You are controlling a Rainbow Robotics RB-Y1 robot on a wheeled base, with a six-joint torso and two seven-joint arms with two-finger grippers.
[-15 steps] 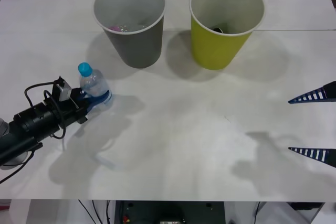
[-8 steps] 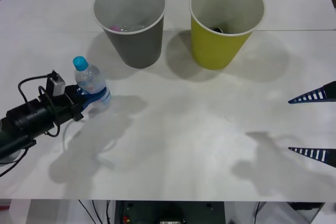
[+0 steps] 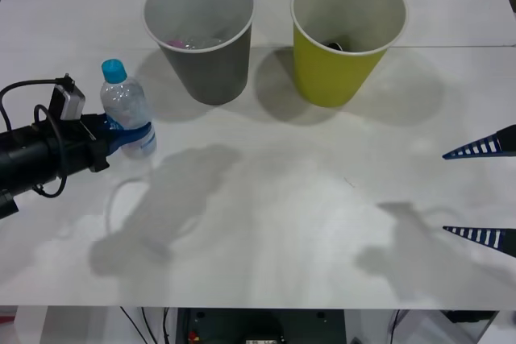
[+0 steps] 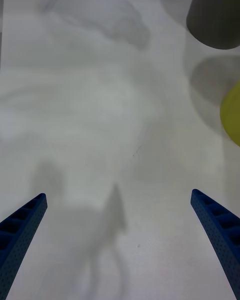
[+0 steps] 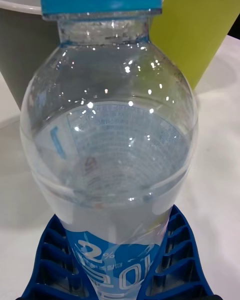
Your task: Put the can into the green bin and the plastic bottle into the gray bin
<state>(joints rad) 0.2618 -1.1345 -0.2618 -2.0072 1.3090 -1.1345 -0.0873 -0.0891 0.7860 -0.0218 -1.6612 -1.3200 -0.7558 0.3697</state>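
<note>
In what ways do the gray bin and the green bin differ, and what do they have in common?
The gray bin is dark gray outside; the green bin is yellow-green. The gray bin stands nearer the plastic bottle that the left gripper is shut on; the green bin stands on the side of the open right gripper. Something pinkish lies in the gray bin; something dark lies in the green one. Both are upright, tapered, white-rimmed and alike in size.

Gray bin contents blurred, unidentifiable; dark item in green bin unclear.
</note>
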